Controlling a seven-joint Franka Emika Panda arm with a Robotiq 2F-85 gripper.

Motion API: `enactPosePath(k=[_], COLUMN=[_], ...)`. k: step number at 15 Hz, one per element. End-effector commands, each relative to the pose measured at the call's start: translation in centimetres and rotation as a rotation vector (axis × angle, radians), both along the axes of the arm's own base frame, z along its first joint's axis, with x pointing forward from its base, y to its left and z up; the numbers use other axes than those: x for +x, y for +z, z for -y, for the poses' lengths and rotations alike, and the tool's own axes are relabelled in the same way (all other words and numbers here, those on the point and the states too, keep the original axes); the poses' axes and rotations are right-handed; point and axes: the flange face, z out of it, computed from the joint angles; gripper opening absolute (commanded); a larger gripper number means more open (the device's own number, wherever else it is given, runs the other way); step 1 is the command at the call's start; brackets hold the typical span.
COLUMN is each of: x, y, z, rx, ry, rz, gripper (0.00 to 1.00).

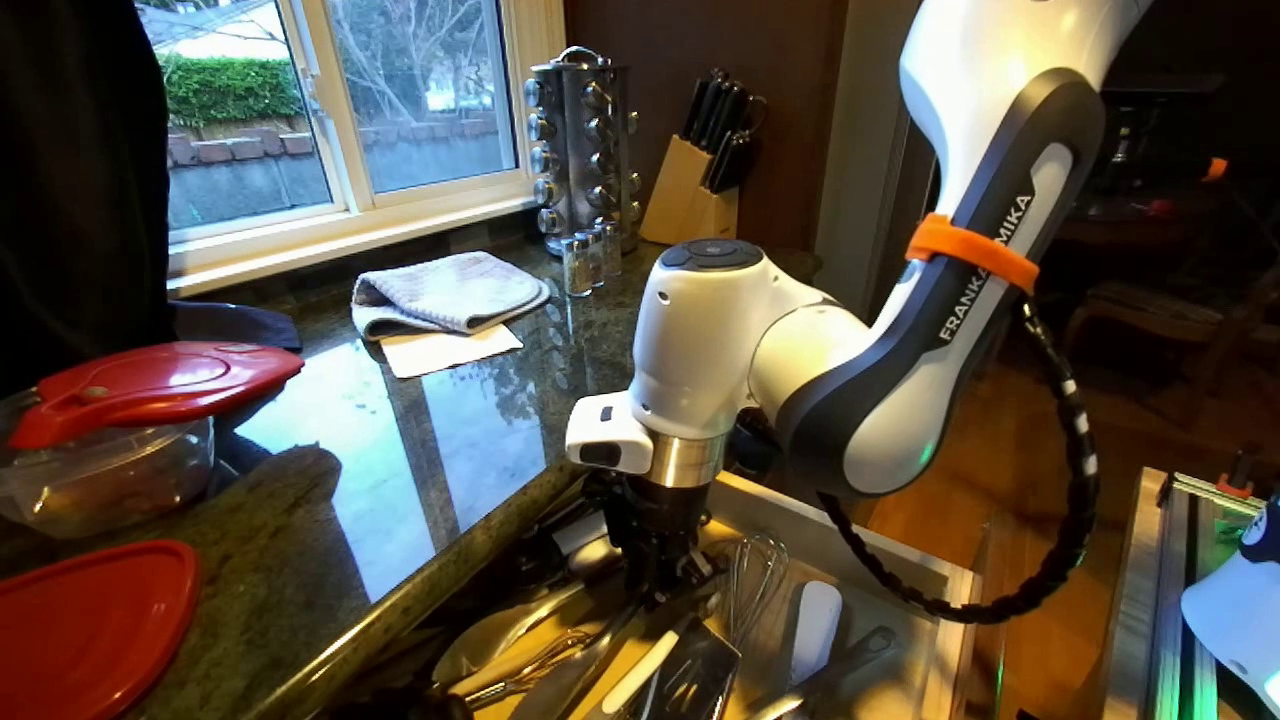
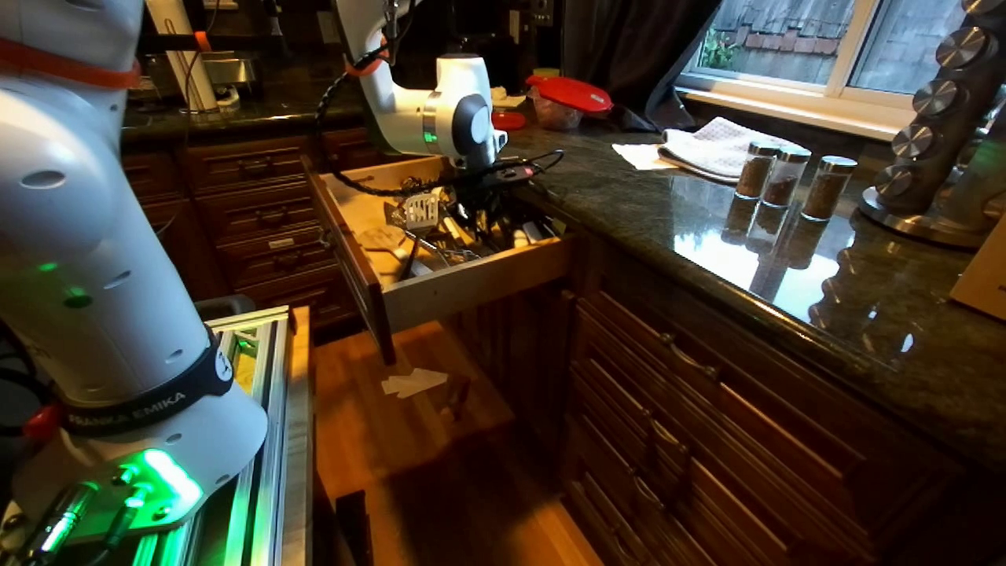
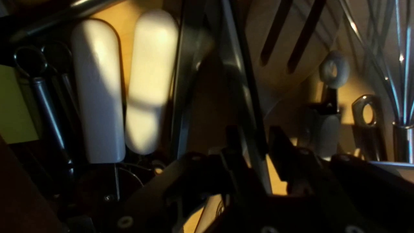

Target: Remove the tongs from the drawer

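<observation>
Hanging down inside the open drawer (image 2: 471,281), the claw (image 3: 255,137) has its fingers a little apart, one on each side of a long dark metal limb that looks to belong to the tongs (image 3: 244,81); whether they pinch it I cannot tell. The tongs lie in the drawer. In the wrist view, two pale handles (image 3: 97,97) are to one side of them and a wire whisk (image 3: 403,137) to the other. Above, the white robot arm (image 1: 810,355) wears an orange band (image 1: 972,252).

The drawer stands out from under the surface (image 2: 613,212), a dark mottled stone glossy enough to mirror the window (image 1: 335,110). There, a folded cloth (image 1: 450,285) overlaps a white sheet (image 1: 450,355), and three capped jars (image 2: 784,181) stand in a loose group near a metal spice rack (image 1: 580,160). A wooden knife block (image 1: 685,200) is beside the rack. Towards the other end, a clear container (image 1: 120,480) carries a red lid (image 1: 180,380), with a flat red piece (image 1: 90,640) near it, cut off at the edge of an exterior view.

Through the panes show a green hedge (image 1: 230,90) and a row of bricks (image 1: 235,150); a dark drape (image 2: 621,55) hangs next to the window in an exterior view. Below the surface are dark wood cabinets (image 2: 707,417), then a wooden floor (image 2: 354,424) bearing a pale scrap (image 2: 416,383). The robot's base (image 2: 212,432), lit green, sits on a metal-railed stand (image 2: 275,393).
</observation>
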Motion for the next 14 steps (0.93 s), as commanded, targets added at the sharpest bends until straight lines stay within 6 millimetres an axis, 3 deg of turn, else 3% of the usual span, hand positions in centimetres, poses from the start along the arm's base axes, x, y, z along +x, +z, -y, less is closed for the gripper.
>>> enactPosePath(k=[1, 3, 7, 14], x=[-0.6, -1.3, -2.5, -2.3], y=[1.0, 1.8, 2.6, 3.6], z=[-0.8, -1.4, -2.4, -1.3], rx=[0.037, 0.050, 0.076, 0.114], ry=[0.026, 0.037, 0.064, 0.070], rz=[0.014, 0.009, -0.041, -0.089], gripper=[0.00, 0.03, 0.01, 0.01])
